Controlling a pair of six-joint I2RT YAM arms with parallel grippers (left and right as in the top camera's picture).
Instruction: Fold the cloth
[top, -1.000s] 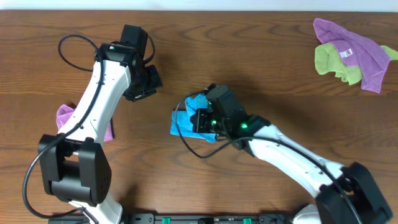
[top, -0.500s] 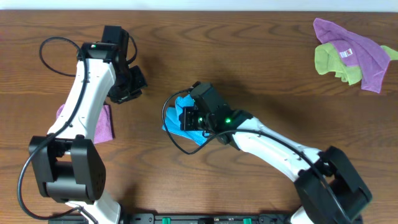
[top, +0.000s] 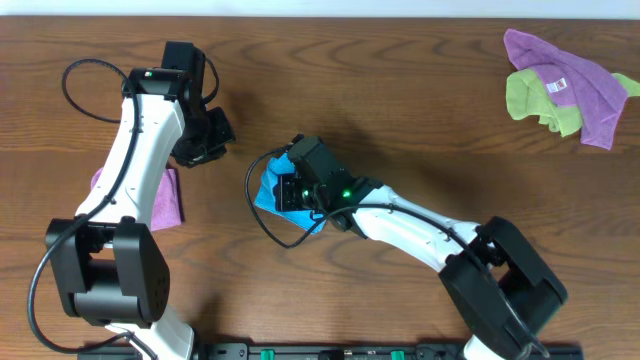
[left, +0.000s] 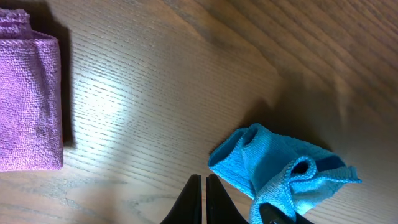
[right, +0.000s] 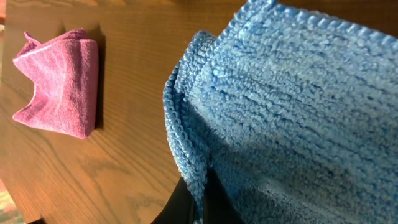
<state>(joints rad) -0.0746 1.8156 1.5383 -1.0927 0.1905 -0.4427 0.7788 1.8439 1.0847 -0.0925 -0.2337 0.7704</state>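
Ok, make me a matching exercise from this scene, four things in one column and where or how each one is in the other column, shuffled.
Things
1. cloth
2. folded purple cloth
3. yellow-green cloth
4. left gripper

States
A. shut, holding nothing
B. far right, bunched with a loose purple cloth
C. pinched in the right gripper
D. lying flat on the left side, untouched

Pairs: 1-C, 2-D, 3-B, 4-A

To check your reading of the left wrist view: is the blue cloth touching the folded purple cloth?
No: the blue cloth lies apart from the folded purple cloth, with bare table between them.
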